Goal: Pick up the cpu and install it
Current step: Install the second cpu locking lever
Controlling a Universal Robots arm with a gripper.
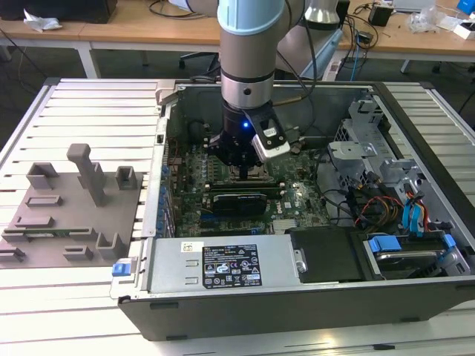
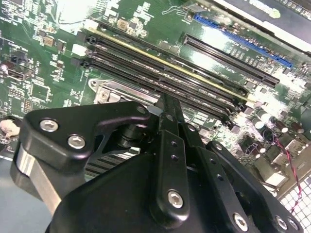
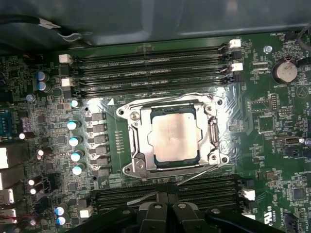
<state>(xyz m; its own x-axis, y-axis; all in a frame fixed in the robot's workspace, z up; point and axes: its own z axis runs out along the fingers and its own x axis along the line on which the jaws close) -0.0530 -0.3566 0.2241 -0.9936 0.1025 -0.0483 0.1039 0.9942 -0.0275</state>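
We see arm (image 1: 251,44): pale blue sleeve, silver metal wrist ring, small blue light. We see gripper (image 2: 167,109): black linkage plates, silver hex screws, grey cylinder.

The arm (image 1: 251,52) hangs straight down from above, its grey-and-blue column ending in a black wrist lit by a small blue light. Below it the claw (image 1: 243,172) points downward over the motherboard (image 1: 223,189), low and close to its surface. In both wrist views its two black fingers (image 2: 171,121) lie pressed together, tips meeting.
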